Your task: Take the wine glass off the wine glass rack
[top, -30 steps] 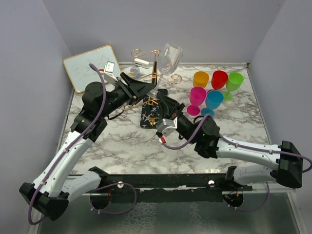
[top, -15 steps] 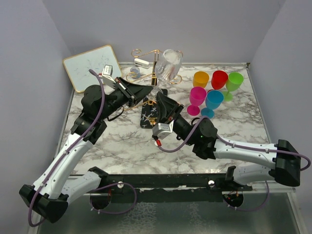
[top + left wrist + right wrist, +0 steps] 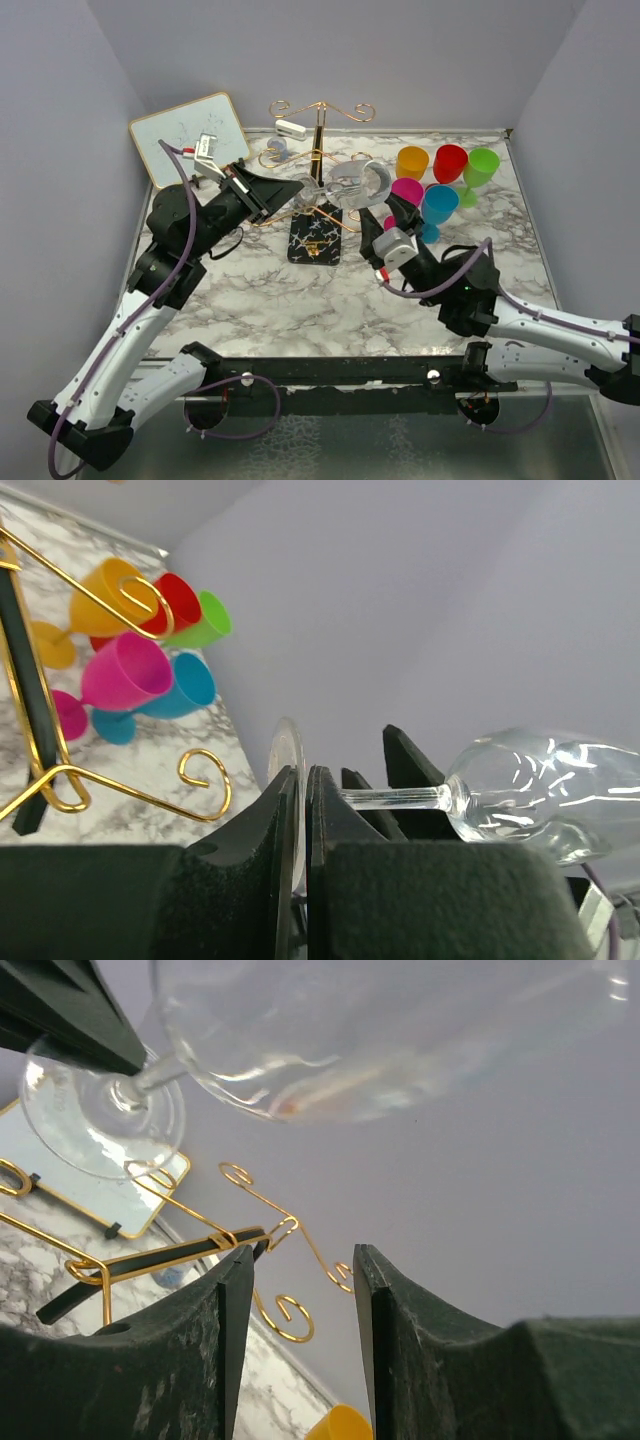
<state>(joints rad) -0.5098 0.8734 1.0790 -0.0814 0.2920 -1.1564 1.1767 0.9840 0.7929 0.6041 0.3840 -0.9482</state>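
Above marbled counter [image 3: 250,290], near thin gold wire rack [image 3: 319,140]: grips clear wine glass [image 3: 352,180] by foot in left tool [image 3: 298,187], stem level; holds right tool [image 3: 388,212] open beneath bowl.

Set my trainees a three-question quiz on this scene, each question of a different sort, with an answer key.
1. True or false: the wine glass hangs on the wine glass rack.
2. The left gripper pinches the glass by its: A) bowl, B) foot, C) rim.
3. Fill in: the right gripper, below the glass, is ___ (open or shut).

Key: 1 false; 2 B; 3 open.
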